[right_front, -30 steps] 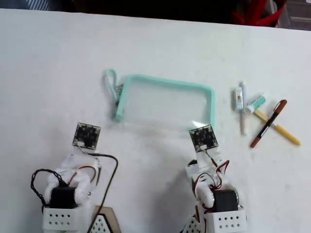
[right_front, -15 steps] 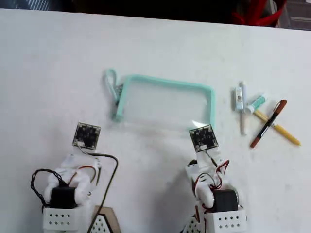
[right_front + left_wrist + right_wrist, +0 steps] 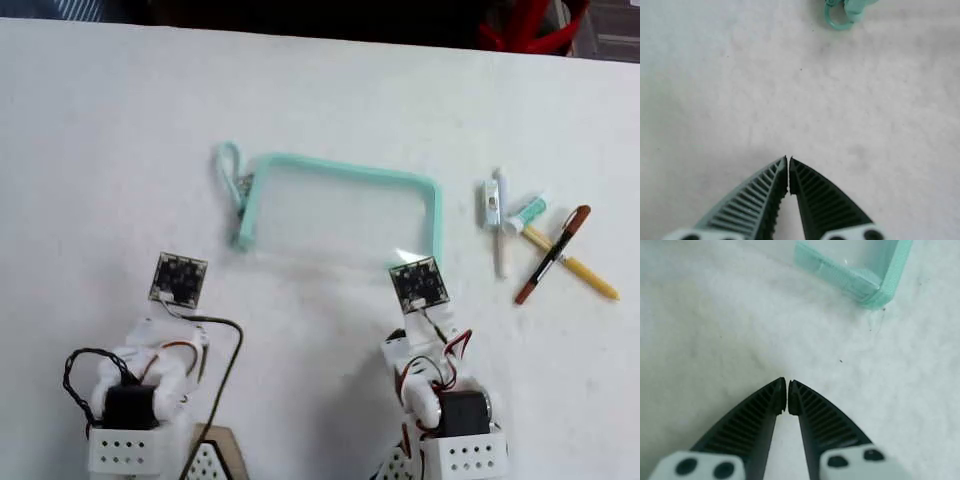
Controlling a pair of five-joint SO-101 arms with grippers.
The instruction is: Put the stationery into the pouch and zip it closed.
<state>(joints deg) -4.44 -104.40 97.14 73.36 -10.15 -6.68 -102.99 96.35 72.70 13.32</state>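
Observation:
A clear pouch (image 3: 340,208) with a mint-green zip border lies flat mid-table, its loop strap (image 3: 228,165) at the left end. To its right lies the stationery: a white pen (image 3: 499,235), a small teal-capped tube (image 3: 526,212), a brown marker (image 3: 551,254) and a yellow pencil (image 3: 572,264). My left gripper (image 3: 788,167) is shut over bare table, the pouch's loop (image 3: 840,14) far ahead. My right gripper (image 3: 787,391) is shut, empty, just short of the pouch's corner (image 3: 872,287). Both arms rest near the table's front edge.
The white table (image 3: 120,110) is bare around the pouch. A red object (image 3: 525,30) sits beyond the far edge at the back right. A black cable (image 3: 225,370) trails by the left arm's base.

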